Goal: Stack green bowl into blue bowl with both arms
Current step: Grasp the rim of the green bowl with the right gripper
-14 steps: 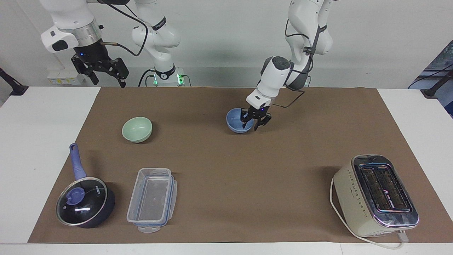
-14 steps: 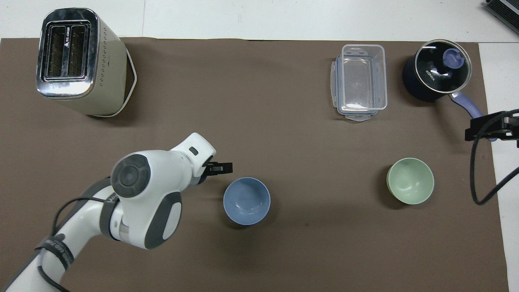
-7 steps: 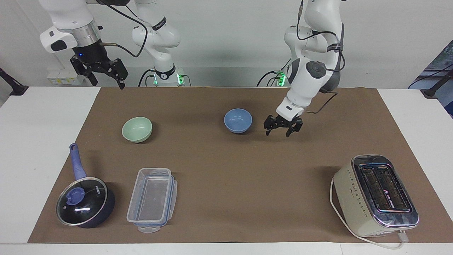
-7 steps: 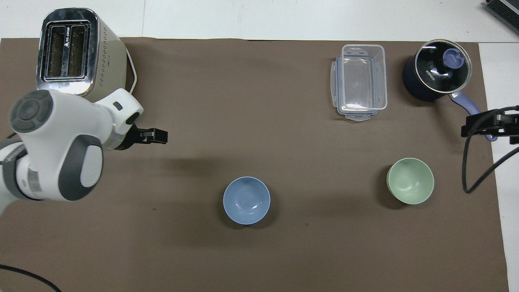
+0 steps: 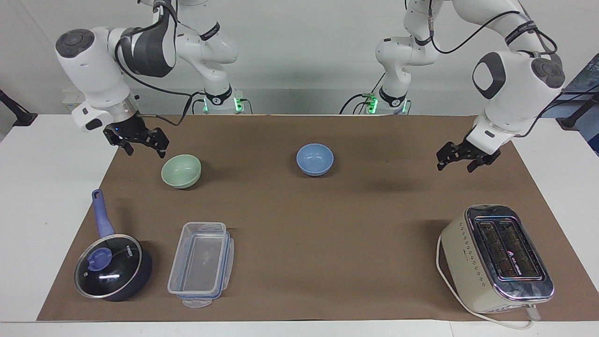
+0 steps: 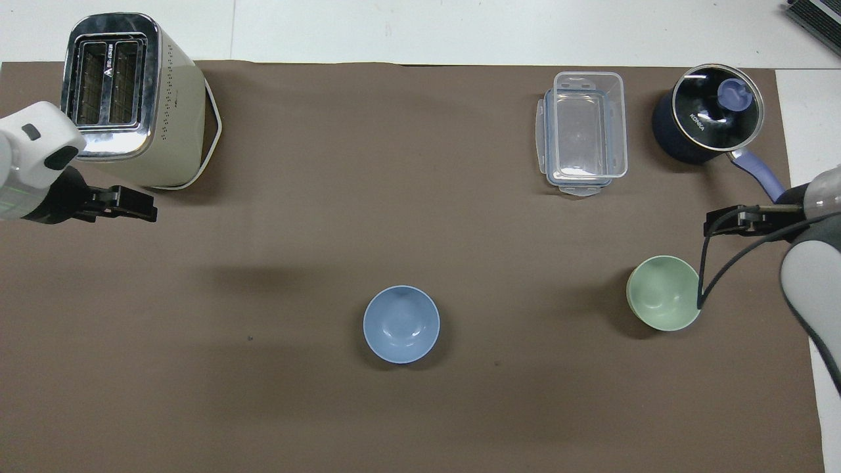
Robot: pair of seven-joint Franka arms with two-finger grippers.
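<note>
The pale green bowl (image 5: 181, 171) stands upright on the brown mat toward the right arm's end; it also shows in the overhead view (image 6: 663, 292). The blue bowl (image 5: 315, 159) stands upright near the mat's middle, alone and empty, and shows in the overhead view (image 6: 401, 323). My right gripper (image 5: 144, 148) hangs open and empty well above the mat beside the green bowl, apart from it; its tips show in the overhead view (image 6: 713, 225). My left gripper (image 5: 455, 164) is open and empty over the mat toward the left arm's end, well away from the blue bowl, also in the overhead view (image 6: 148, 210).
A cream toaster (image 5: 496, 257) stands farther from the robots at the left arm's end. A clear lidless plastic container (image 5: 201, 264) and a dark lidded pan with a blue handle (image 5: 112, 274) stand farther from the robots than the green bowl.
My left gripper has pulled back from the blue bowl toward the left arm's end, leaving the bowl on the mat. My right gripper has come down toward the green bowl.
</note>
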